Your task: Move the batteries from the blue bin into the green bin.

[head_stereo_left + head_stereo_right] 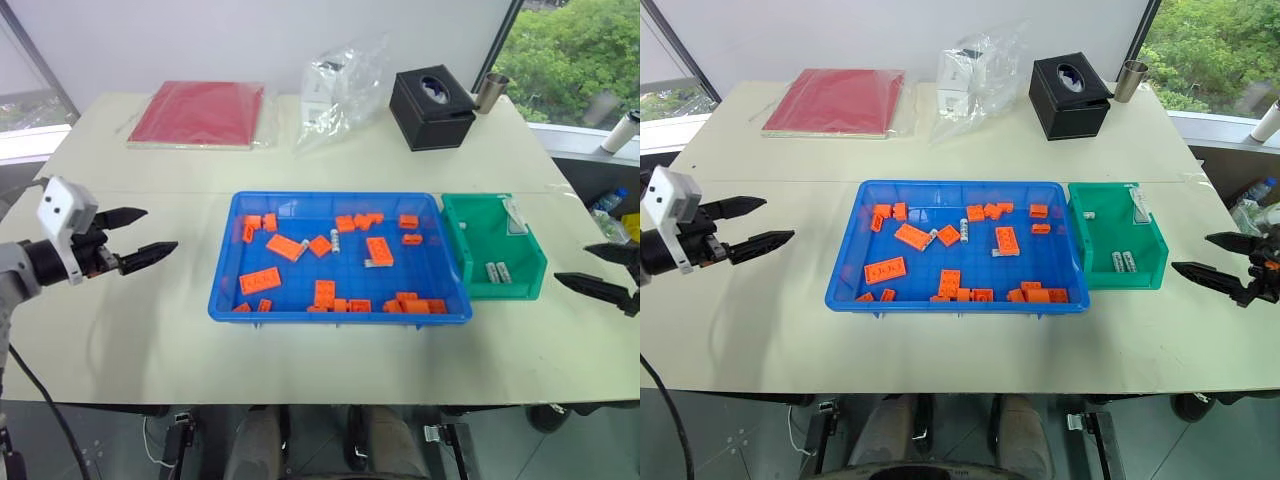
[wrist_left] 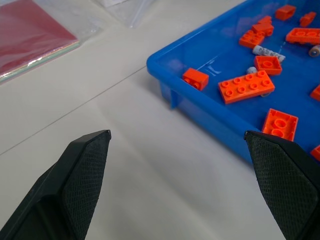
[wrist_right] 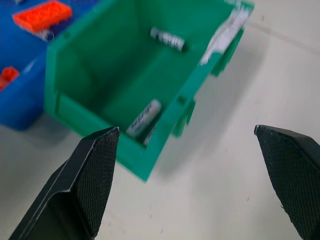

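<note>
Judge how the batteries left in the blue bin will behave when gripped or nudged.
The batteries are small smooth cylinders lying on their sides, so probably apt to roll and slip. Orange bricks crowd them in the blue bin, likely blocking the fingers.

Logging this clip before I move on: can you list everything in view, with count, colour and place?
blue bin: one, bright blue, middle of the table.
toy bricks: many, orange, scattered in the blue bin.
batteries: silver-grey; a few among the bricks in the blue bin, three in the green bin, exact total hard to tell.
green bin: one, green, against the blue bin's right side.
folder: one, red, far left of the table.
plastic bag: one, clear, far middle.
tissue box: one, black, far right.
cup: one, metal, beside the tissue box.
table: one, cream.
left pincer: black, open, left of the blue bin.
right pincer: black, open, right of the green bin.
</note>
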Controlling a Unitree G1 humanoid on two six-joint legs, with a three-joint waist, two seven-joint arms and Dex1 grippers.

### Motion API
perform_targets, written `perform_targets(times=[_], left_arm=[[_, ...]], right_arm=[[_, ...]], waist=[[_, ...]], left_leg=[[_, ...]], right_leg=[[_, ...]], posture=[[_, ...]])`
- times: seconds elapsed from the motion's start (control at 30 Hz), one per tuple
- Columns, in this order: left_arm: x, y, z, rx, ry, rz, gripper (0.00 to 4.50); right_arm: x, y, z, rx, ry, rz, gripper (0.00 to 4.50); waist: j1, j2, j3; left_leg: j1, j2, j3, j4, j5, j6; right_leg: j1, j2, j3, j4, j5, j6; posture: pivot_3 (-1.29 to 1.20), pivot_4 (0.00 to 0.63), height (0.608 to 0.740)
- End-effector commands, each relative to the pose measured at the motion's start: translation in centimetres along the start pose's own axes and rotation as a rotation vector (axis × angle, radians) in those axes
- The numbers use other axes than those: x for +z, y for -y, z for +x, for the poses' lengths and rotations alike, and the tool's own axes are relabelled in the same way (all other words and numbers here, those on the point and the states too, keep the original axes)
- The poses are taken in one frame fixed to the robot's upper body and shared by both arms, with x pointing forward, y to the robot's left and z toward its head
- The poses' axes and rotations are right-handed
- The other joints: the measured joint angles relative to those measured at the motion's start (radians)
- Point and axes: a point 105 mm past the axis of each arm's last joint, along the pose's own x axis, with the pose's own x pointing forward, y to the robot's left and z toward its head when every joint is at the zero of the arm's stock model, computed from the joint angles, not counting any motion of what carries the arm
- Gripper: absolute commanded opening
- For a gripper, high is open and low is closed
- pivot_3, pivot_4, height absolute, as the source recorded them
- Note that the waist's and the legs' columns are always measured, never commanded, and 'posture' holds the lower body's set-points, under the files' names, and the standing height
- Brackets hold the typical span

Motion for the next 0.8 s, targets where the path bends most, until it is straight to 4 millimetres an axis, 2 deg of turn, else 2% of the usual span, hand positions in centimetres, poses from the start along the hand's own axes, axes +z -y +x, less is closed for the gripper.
perform_targets(times=[0.03, 0.43, 0.6, 0.73, 0.8], left_arm=[[1.4, -0.2, -0.8, 0.028, 0.02, 0.054, 4.5], [1.5, 0.1, -0.7, 0.016, 0.025, 0.046, 4.5], [1.7, -0.1, -0.7, 0.039, 0.023, 0.063, 4.5], [2.1, 0.1, -0.6, 0.036, 0.038, 0.06, 4.5], [2.5, 0.6, -0.6, 0.017, 0.049, 0.06, 4.5]], right_arm=[[0.7, 0.2, 0.1, -0.024, 0.013, -0.051, 4.45], [0.5, -0.1, 1.0, -0.026, 0.038, 0.017, 4.45], [0.5, -0.3, 1.3, -0.03, 0.023, -0.024, 4.45], [1.3, -0.5, 1.8, -0.019, 0.036, -0.049, 4.45], [2.6, -1.0, 2.4, 0.007, 0.057, -0.079, 4.45]], waist=[[0.001, 0.0, 0.0], [-0.001, 0.0, 0.0], [0.0, 0.0, 0.0], [-0.001, 0.0, 0.0], [-0.001, 0.0, 0.0]], left_leg=[[0.0, 0.0, 0.0, 0.0, 0.0, 0.0], [0.0, -0.001, 0.001, 0.0, 0.0, 0.0], [0.0, -0.001, 0.001, 0.0, 0.0, 0.0], [0.0, -0.001, 0.001, 0.0, 0.0, 0.0], [0.0, -0.001, 0.001, 0.001, 0.0, 0.0]], right_leg=[[0.0, 0.0, 0.0, 0.0, 0.0, 0.0], [0.0, 0.0, 0.0, 0.0, 0.0, 0.0], [0.0, 0.0, 0.0, 0.001, 0.0, 0.0], [0.0, 0.0, 0.0, 0.001, 0.0, 0.0], [0.0, 0.0, 0.0, 0.001, 0.0, 0.0]], posture=[[0.0, 0.15, 0.736], [0.0, 0.15, 0.736], [0.0, 0.15, 0.736], [0.0, 0.15, 0.736], [0.0, 0.15, 0.736]])
